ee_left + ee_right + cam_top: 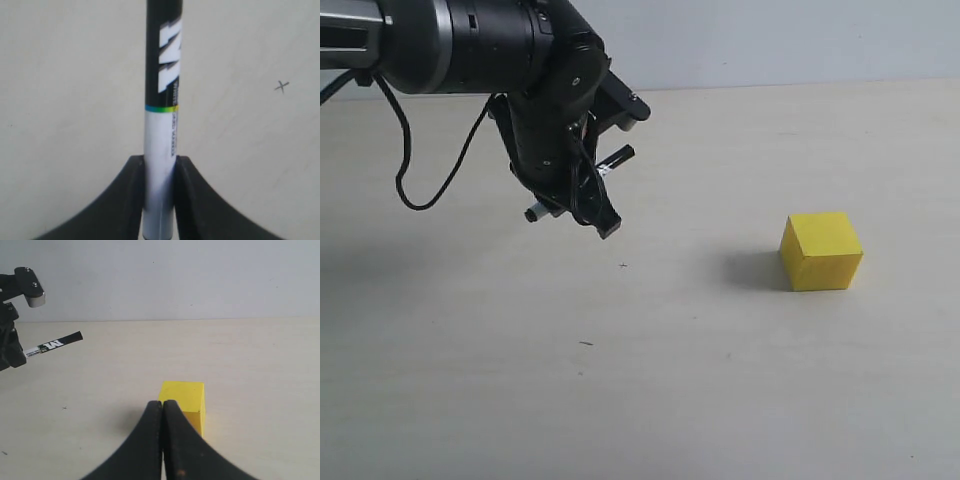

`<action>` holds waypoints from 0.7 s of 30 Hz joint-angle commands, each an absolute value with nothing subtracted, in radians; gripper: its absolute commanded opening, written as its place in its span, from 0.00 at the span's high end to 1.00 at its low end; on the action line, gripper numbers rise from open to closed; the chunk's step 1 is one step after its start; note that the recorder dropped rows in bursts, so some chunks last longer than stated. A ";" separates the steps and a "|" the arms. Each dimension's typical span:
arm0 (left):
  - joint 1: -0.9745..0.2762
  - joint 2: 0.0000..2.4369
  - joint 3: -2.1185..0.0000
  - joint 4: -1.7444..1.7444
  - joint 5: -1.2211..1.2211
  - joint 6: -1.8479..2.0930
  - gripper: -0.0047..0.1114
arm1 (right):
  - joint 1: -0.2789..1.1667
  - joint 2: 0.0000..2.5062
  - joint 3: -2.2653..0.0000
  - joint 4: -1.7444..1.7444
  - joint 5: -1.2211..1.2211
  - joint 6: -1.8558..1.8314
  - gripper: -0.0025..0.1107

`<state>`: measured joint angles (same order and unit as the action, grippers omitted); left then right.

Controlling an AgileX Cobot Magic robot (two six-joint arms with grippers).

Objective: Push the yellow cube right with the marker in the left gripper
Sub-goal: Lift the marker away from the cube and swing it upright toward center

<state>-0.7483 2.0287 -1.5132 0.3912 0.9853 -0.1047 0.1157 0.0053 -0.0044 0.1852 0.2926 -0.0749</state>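
Note:
My left gripper (585, 190) hangs above the table at the upper left of the exterior view, shut on the marker (616, 158). The marker's black end points toward the right. In the left wrist view the black fingers (131, 200) clamp the marker's (162, 100) white barrel, and the black label band runs on past the left gripper (160, 165). The yellow cube (821, 250) sits on the table well to the right, apart from the marker. My right gripper (163, 406) is shut with nothing in it, held high and well back from the yellow cube (184, 394).
The table (650, 400) is pale beige with a light wall behind it. A small cross mark (623, 266) lies on the table between the left gripper and the cube. A loose black cable (415, 190) droops from the left arm.

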 commanded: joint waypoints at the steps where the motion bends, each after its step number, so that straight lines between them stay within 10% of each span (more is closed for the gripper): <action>1: -0.743 2.008 -1.510 0.389 1.011 -0.115 0.96 | 0.117 0.000 0.000 0.184 0.286 -0.077 0.98; 21: -0.726 2.008 -1.472 0.385 1.026 -0.554 0.96 | 0.117 0.000 0.000 0.184 0.286 -0.077 0.98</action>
<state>-0.7286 2.0196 -1.4747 0.3853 1.0366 -0.4126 0.1157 0.0053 -0.0044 0.1852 0.2926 -0.0749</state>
